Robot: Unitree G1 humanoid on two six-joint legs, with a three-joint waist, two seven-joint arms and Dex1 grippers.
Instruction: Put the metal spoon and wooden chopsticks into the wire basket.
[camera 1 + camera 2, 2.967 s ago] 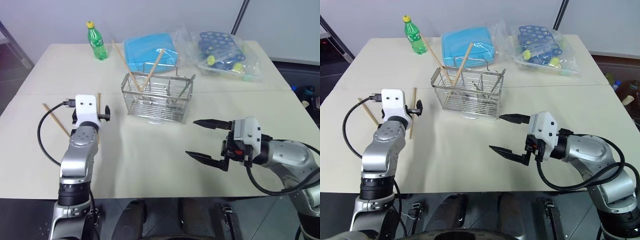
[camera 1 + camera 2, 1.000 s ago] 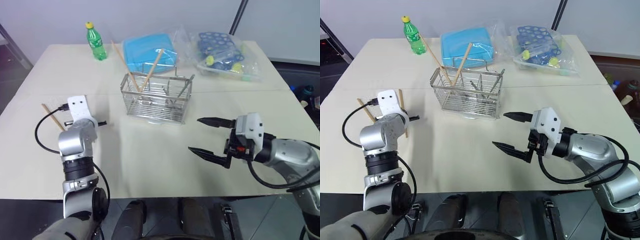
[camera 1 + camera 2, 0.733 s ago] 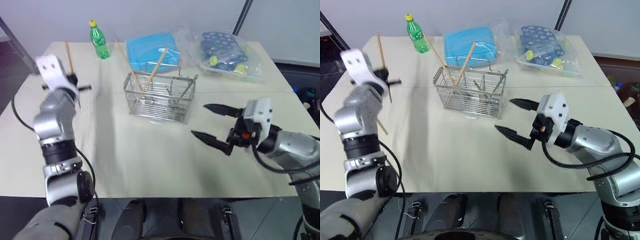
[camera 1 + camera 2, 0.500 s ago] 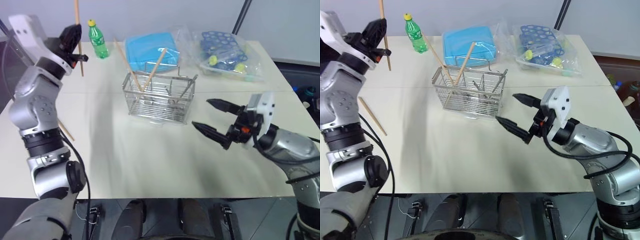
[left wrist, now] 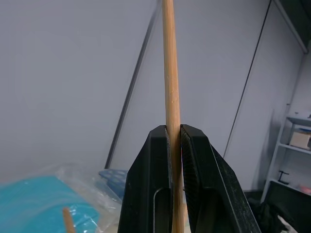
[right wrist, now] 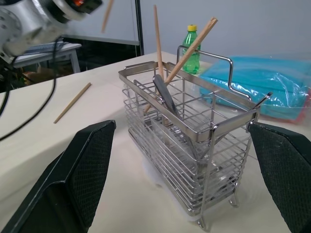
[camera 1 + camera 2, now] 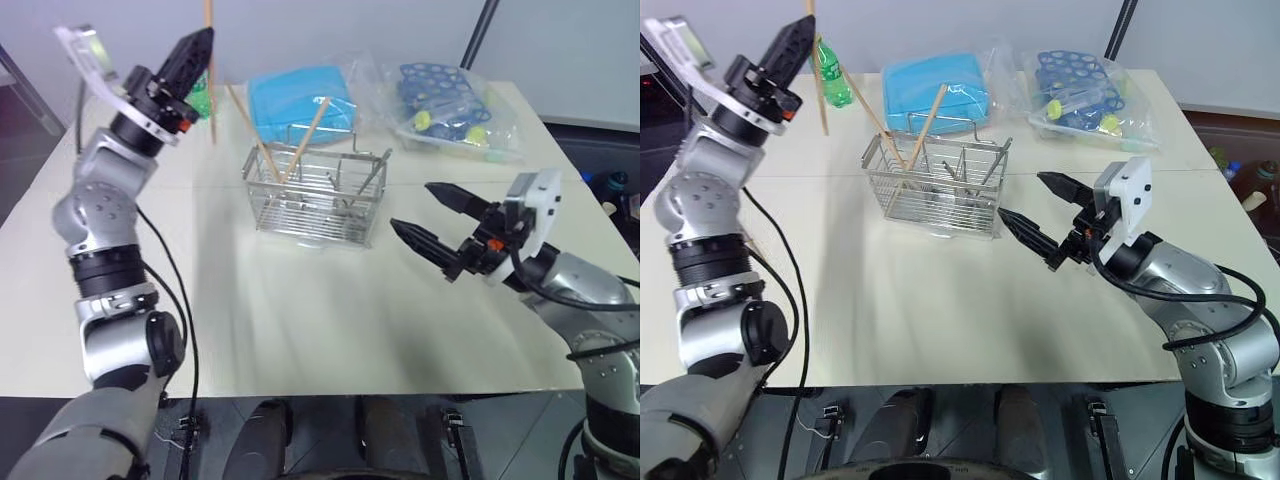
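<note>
Our left gripper (image 7: 196, 45) is clamped tight on one of the wooden chopsticks (image 5: 171, 82), the stick running upright between its fingers; a few seconds ago it was low over the table, open beside that stick, and now we have it raised high, up beside the green bottle (image 7: 833, 78). The wire basket (image 7: 316, 192) sits below and to the right of it, with two chopsticks (image 6: 192, 42) and the metal spoon (image 6: 165, 94) already standing inside. One more chopstick (image 6: 73, 102) lies flat on the table, below the gripper and well apart from the basket. So we judge the pick done and the carry to the basket next. Our right gripper (image 7: 1043, 218) waits just right of the basket, jaws wide and empty
</note>
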